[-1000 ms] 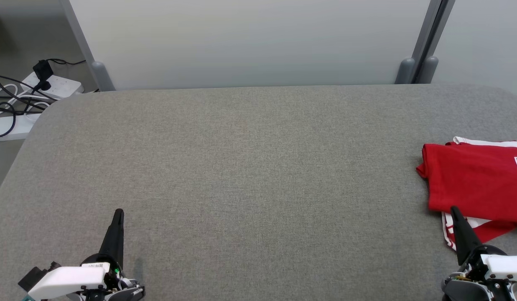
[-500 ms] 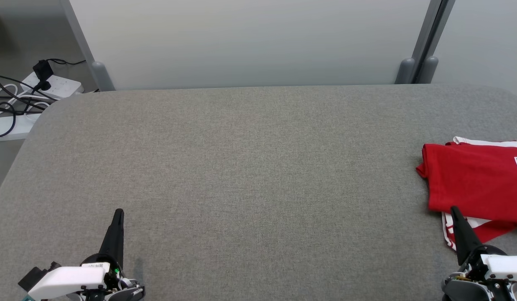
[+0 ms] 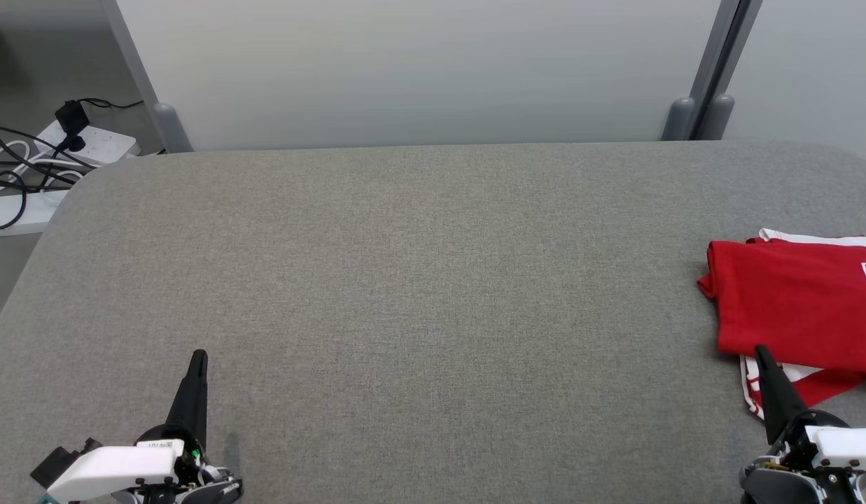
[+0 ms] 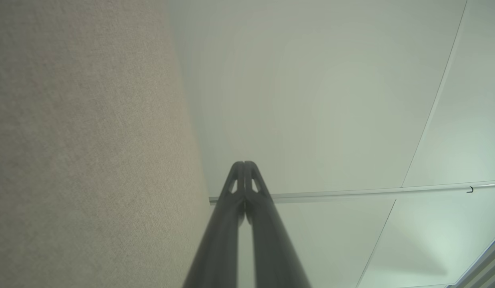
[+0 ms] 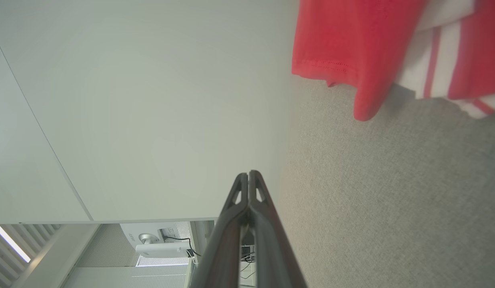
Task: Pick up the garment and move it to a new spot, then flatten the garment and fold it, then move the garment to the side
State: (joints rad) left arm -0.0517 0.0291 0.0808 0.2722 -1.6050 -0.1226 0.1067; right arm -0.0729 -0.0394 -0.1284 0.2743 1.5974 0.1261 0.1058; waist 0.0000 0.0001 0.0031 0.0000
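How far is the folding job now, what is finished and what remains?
Done, it seems: the red and white garment lies folded at the table's right edge. In hand: nothing; the left gripper and right gripper are shut and empty. Left: apparently nothing.
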